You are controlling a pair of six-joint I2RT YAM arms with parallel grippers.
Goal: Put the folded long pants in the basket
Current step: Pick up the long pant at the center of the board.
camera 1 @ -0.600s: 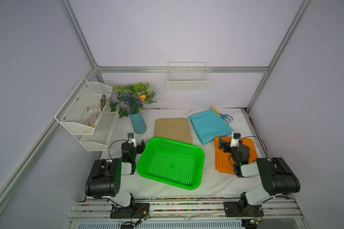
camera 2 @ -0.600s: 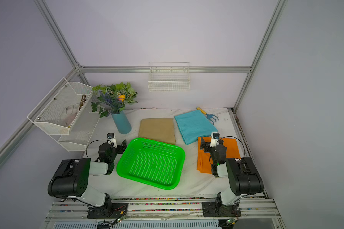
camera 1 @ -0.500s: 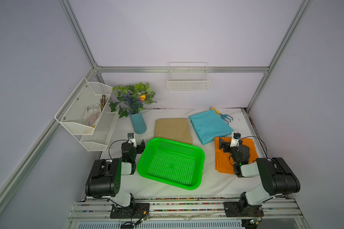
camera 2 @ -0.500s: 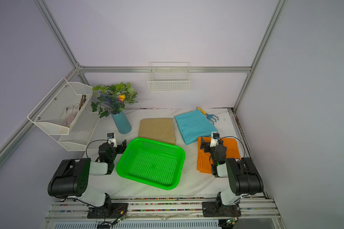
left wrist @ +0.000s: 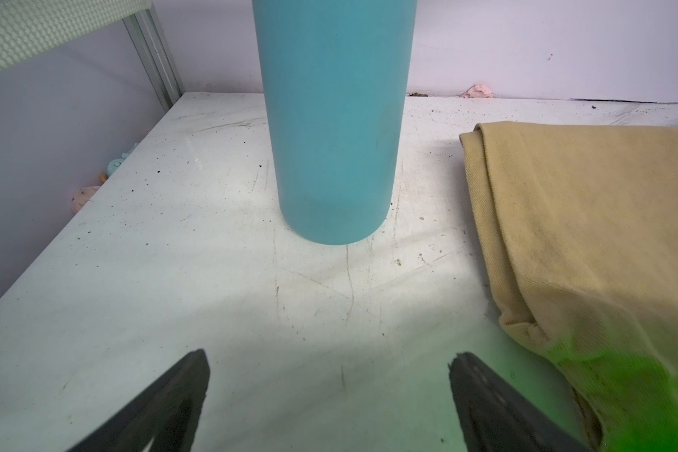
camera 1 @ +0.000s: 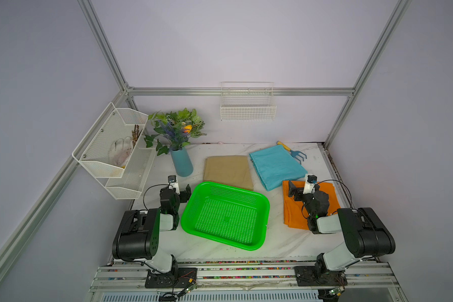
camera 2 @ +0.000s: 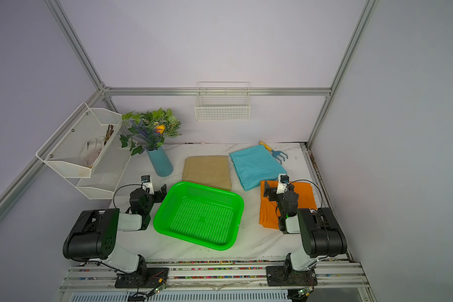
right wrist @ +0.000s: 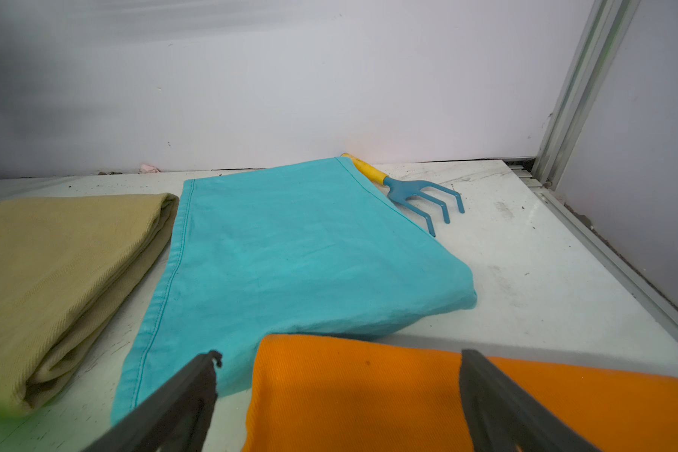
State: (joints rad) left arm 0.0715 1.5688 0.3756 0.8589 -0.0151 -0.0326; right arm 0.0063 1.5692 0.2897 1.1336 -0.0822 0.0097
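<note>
The green basket sits empty at the table's middle front. Behind it lie the folded long pants: a tan pair and a teal pair side by side. An orange pair lies to the basket's right. My right gripper hovers open over the orange pair's far edge. My left gripper stands open over bare table, just left of the basket's far corner.
A blue vase with plants stands close ahead of the left gripper. A small garden rake lies beside the teal pair. A white mesh rack hangs on the left wall, a white wire basket on the back wall.
</note>
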